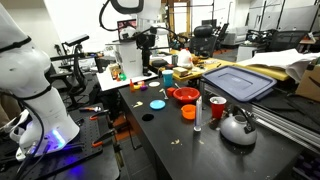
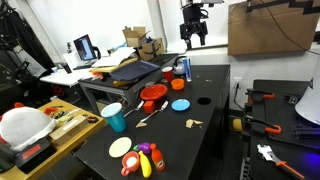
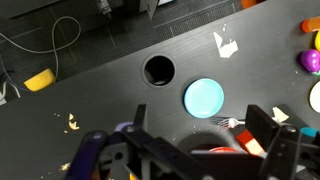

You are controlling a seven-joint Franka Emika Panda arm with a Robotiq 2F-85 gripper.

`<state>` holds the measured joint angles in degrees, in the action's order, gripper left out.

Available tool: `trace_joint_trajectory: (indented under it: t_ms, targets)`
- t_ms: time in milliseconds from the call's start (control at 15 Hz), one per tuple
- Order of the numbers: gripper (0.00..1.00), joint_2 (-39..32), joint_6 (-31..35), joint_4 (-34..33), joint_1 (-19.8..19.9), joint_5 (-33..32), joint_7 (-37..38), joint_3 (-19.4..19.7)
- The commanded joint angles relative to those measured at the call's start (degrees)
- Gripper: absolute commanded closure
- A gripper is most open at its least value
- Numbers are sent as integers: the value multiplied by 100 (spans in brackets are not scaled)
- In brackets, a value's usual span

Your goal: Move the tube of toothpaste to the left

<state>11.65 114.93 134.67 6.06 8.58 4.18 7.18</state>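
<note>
Both exterior views share the table (image 1: pixel 170 142) (image 2: pixel 208 112); wrist looks down.

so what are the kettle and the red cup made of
The kettle looks like polished steel: a silver body with bright reflections. The red cup is probably plastic, with an even, fairly dull red, though it is too small here to be sure.

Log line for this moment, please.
gripper: open, empty, high | tube of toothpaste: upright beside red cup, untouched | move: not begun
</note>
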Motion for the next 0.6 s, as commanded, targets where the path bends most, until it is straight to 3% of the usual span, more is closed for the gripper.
trace_joint_trajectory:
  t_ms: [0, 533]
  targets:
    - [0, -310, 557, -51, -27, 21, 608, -199]
    - [0, -1352, 1869, -419, 19, -497, 1347, -237]
